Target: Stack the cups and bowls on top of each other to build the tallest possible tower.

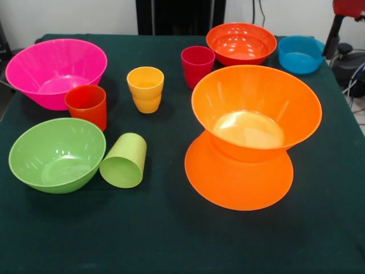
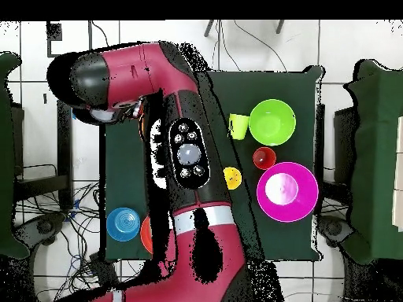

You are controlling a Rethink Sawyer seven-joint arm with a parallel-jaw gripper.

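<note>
The tower [image 1: 245,142] stands right of centre: one large orange bowl upside down [image 1: 238,180] with a second orange bowl upright on it [image 1: 256,105]. On the left sit the pink bowl [image 1: 54,71], lime green bowl [image 1: 57,154] and red-orange cup [image 1: 86,105]. A lime green cup [image 1: 124,161] lies on its side. The yellow-orange cup [image 1: 145,88] and magenta-red cup [image 1: 197,65] stand mid-table. A red-orange bowl [image 1: 241,43] and a blue bowl [image 1: 300,54] are at the back. In the overhead view the arm [image 2: 189,153] covers the tower. The gripper [image 2: 116,112] is tucked under the arm's end, over the table's corner.
A dark green cloth covers the table [image 1: 159,240]. Cables and black equipment [image 1: 348,63] lie beyond the table's right edge in the front view. In the overhead view, cables [image 2: 71,228] trail on the floor beside the blue bowl [image 2: 123,224].
</note>
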